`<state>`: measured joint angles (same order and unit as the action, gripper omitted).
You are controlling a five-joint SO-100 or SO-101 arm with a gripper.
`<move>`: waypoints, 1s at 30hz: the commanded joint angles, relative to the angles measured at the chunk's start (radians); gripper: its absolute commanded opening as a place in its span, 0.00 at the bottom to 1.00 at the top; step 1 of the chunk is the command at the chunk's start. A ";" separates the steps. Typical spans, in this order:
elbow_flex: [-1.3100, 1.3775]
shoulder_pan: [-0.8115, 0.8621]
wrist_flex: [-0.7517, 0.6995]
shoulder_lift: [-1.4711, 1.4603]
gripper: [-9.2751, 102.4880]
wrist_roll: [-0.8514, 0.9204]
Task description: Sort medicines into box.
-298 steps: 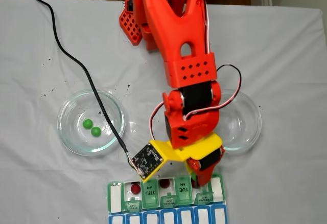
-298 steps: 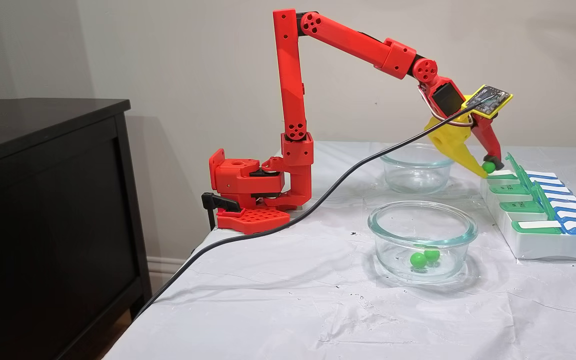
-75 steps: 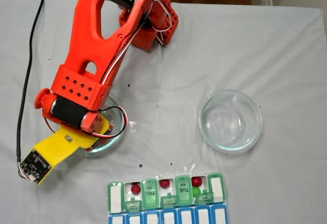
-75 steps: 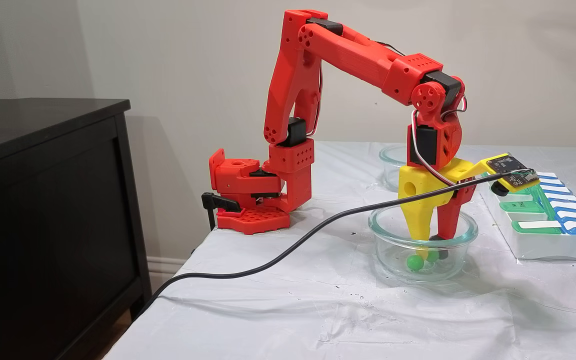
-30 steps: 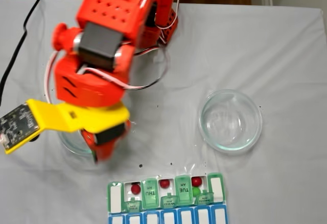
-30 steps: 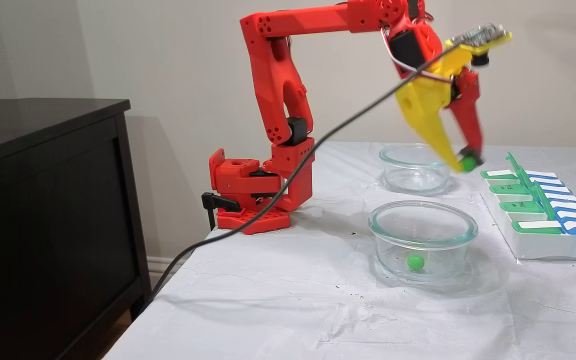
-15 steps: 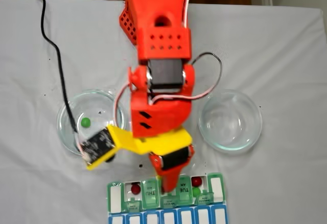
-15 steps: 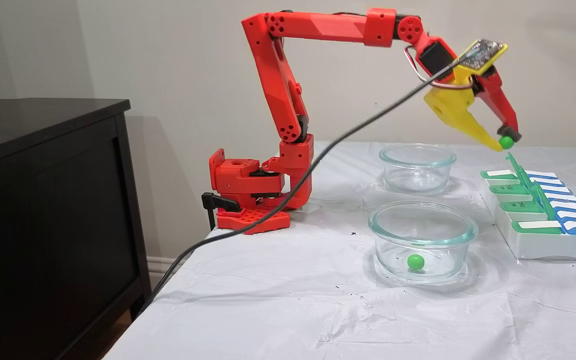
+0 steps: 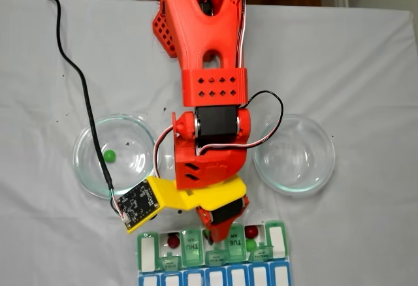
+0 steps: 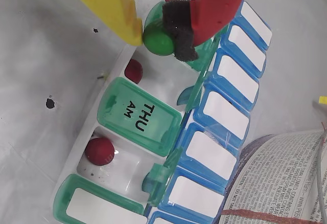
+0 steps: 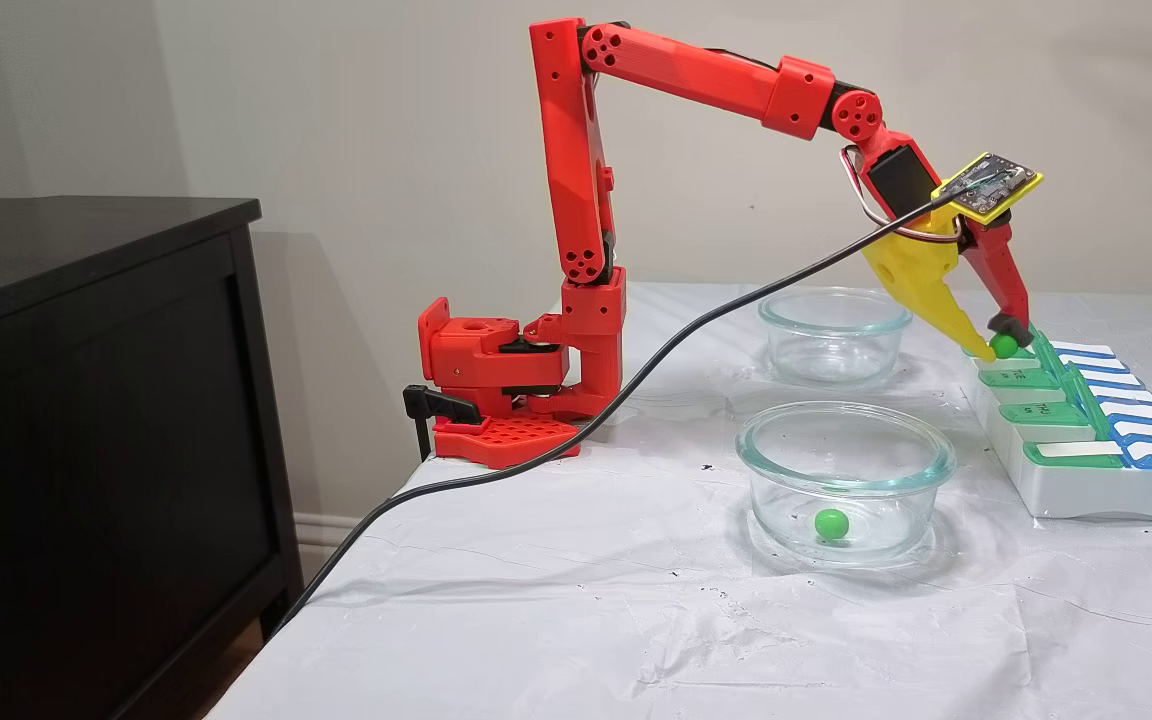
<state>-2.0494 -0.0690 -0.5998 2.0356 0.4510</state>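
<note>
Gripper (image 10: 153,35) pinched tight on a green ball (image 10: 157,39) over the pill box (image 10: 82,150) — three red balls (image 10: 99,150) inside.

Beige wall (image 11: 386,100), black cabinet (image 11: 86,400)

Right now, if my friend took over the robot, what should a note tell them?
Gripper: shut on a green ball, held just above the box, over an open slot with a red ball.
In the box: three red balls, one per open slot, and a green ball beside one of them.
In the left dish in the top-down fixed view: one green ball. The right dish holds nothing.
Left: drop this green ball in, then fetch the last one from the dish.
</note>
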 commanded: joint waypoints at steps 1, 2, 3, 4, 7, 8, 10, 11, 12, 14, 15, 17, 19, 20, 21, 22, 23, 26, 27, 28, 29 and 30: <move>0.034 -0.020 0.002 0.054 0.08 0.005; 0.029 -0.023 0.015 0.051 0.08 0.006; 0.025 -0.025 0.029 0.044 0.08 0.008; 0.020 -0.028 0.044 0.037 0.08 0.014; 0.015 -0.031 0.087 0.006 0.08 0.025; 0.014 -0.029 0.100 0.002 0.08 0.023; 0.012 -0.029 0.123 -0.014 0.08 0.026; 0.014 -0.029 0.124 -0.017 0.08 0.028; 0.014 -0.029 0.124 -0.021 0.08 0.029; 0.009 -0.031 0.126 -0.025 0.08 0.032; 0.008 -0.031 0.126 -0.025 0.08 0.034; 0.006 -0.032 0.127 -0.026 0.08 0.035; 0.006 -0.032 0.129 -0.028 0.08 0.035; 0.006 -0.032 0.130 -0.029 0.08 0.035; 0.005 -0.031 0.133 -0.031 0.08 0.035; -0.002 -0.031 0.137 -0.031 0.08 0.037; -0.008 -0.031 0.141 -0.028 0.08 0.037; -0.026 -0.029 0.138 -0.005 0.08 0.038; -0.028 -0.026 0.126 0.008 0.08 0.037; -0.028 -0.023 0.118 0.025 0.08 0.032; -0.028 -0.020 0.114 0.041 0.08 0.025; -0.023 -0.015 0.104 0.057 0.08 0.017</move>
<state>-2.1000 -0.0844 -0.4863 1.9896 0.4771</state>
